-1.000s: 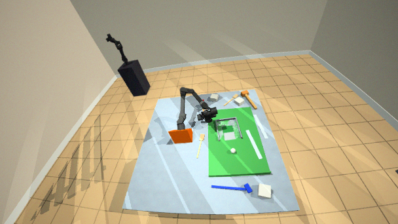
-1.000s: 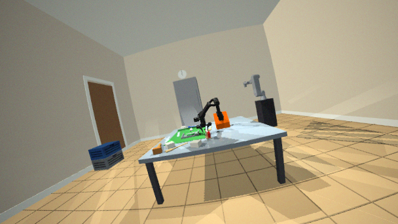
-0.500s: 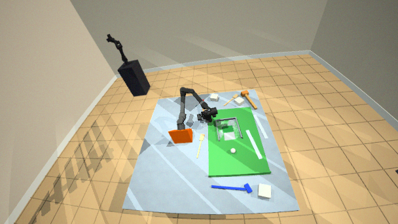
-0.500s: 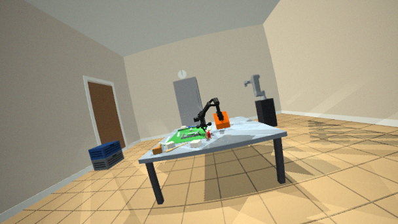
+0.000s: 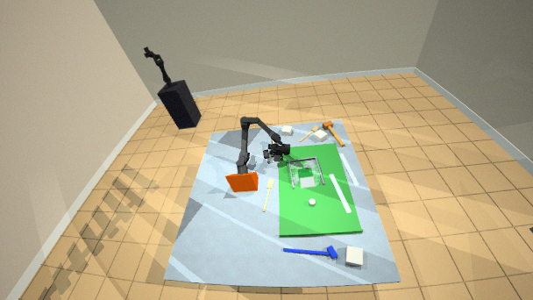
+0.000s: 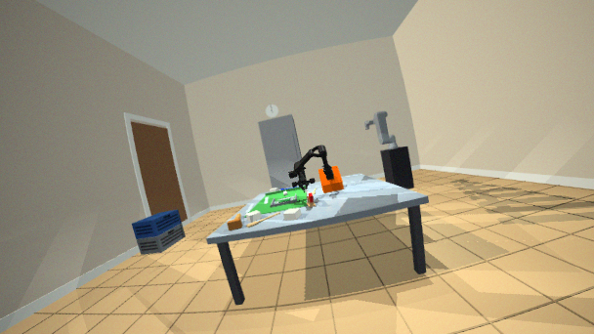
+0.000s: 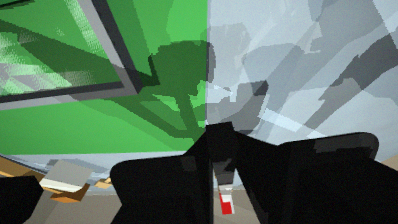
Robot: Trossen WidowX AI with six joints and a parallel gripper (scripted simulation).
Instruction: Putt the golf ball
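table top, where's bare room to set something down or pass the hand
Free patches: the grey table between the cream paddle and blue putter, and the green mat below the golf ball. Crowded: the far end, where the hand grips the red putter beside the ramp frame and wooden mallet.

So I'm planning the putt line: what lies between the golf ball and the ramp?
In the top view, only bare green mat separates the golf ball from the ramp. The white strip lies off to one side, outside that stretch.

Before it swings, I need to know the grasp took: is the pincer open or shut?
Shut on the red putter: the pincer has its fingers together, with the red head showing just beyond them.
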